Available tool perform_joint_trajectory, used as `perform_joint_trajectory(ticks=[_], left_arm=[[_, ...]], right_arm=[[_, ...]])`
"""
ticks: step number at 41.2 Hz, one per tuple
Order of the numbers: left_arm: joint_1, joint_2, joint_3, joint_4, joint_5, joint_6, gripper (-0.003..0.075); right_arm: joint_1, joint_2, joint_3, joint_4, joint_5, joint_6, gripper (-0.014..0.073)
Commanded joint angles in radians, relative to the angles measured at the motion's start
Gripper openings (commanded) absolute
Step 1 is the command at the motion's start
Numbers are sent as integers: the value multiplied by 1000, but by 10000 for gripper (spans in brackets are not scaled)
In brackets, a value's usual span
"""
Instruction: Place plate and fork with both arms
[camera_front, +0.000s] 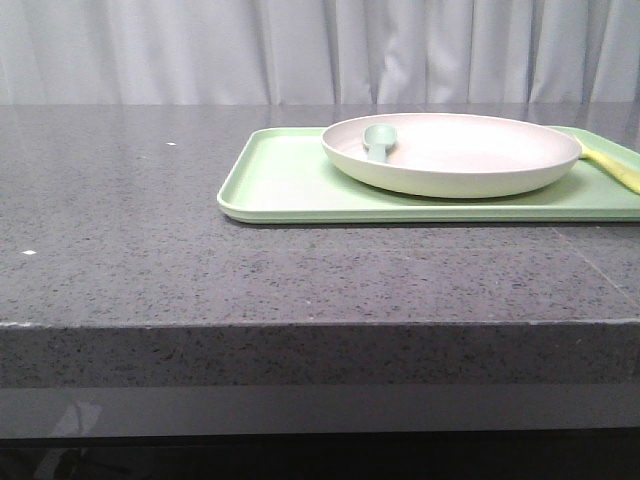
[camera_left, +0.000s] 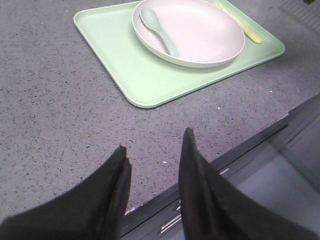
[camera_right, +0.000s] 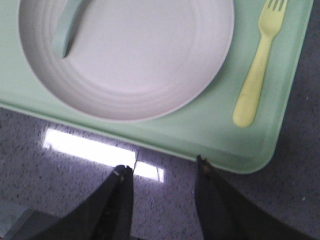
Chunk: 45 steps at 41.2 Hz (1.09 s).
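Left claw (camera_left: 152, 150): you see it parted, empty, over the speckled grey counter (camera_left: 60, 115).
Right claw (camera_right: 162, 172): parted, empty.
Round cream-white plate (camera_front: 470, 165): on the light-green tray (camera_front: 280, 185).
Pale-yellow plastic fork (camera_right: 257, 67): beside plate.

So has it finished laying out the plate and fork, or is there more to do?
It looks done: the plate sits on the green tray with a spoon in it, and the fork lies on the tray beside the plate. Nothing is in hand: the left gripper and the right gripper are both open and empty, over the counter. Nothing obvious is left.
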<state>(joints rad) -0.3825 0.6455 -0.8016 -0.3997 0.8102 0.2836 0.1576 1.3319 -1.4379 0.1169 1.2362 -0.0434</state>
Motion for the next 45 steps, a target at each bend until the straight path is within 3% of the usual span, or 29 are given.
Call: perform_joint_trajectory(ticks=[1,12,23,32,41,45], left_arm=[[2,1,-26,-29,-67,-1,238],[2,1,-26,-29,-67,-1,238],[2,1,-26,-29,-67,-1,238],[2,1,-26,-29,-67,-1,238],[2,1,-26,-29,-67,-1,230],[2,1,-26,-29,-67,-1,150]], right_arm=[[3,-143,63,-15,-65,-15,331],[3,-470,342,-29,-133,-11,331],[3,-749,519,-62,-112,92,331],[3,-902,574,-62,-112,92,331],[3,-928,578,-63,-112,92,324],[3,-928,578,-63,-112,92,221]])
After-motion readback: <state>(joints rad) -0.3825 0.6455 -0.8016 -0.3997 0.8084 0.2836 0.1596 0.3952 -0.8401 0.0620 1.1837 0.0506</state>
